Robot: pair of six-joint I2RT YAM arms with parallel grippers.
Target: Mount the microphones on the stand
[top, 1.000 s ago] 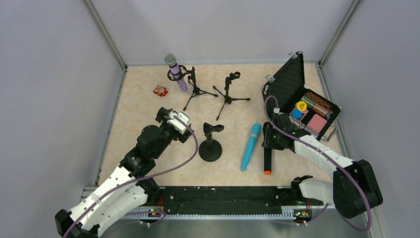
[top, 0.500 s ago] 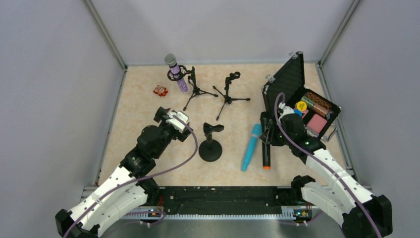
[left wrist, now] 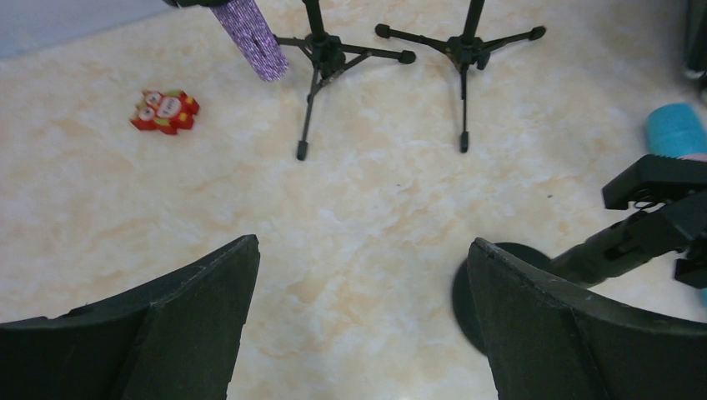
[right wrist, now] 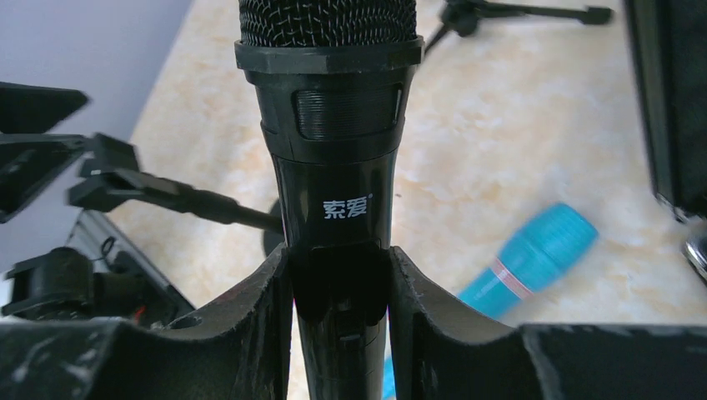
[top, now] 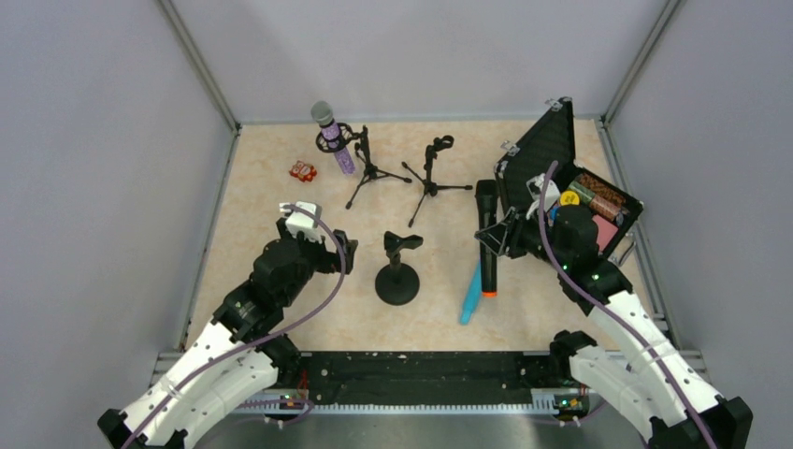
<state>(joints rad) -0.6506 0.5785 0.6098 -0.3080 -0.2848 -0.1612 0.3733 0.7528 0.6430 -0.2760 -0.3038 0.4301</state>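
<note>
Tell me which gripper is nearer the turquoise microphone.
Right. The right gripper, shut on the black microphone, hangs high over the turquoise microphone. The left gripper is open, across the round-base stand from it.

The light is bright and even and comes from above, with no hard glare. On the table (top: pixel 271 196) the shadows are soft and short; a tripod stand (left wrist: pixel 321 58) throws only a faint one. The top view is sharp all over. In the right wrist view the black microphone (right wrist: pixel 338 167) is close and sharp, but the turquoise microphone (right wrist: pixel 534 250) behind it is blurred. In the left wrist view the left gripper's fingers (left wrist: pixel 167 333) are dark, with little detail.
</note>
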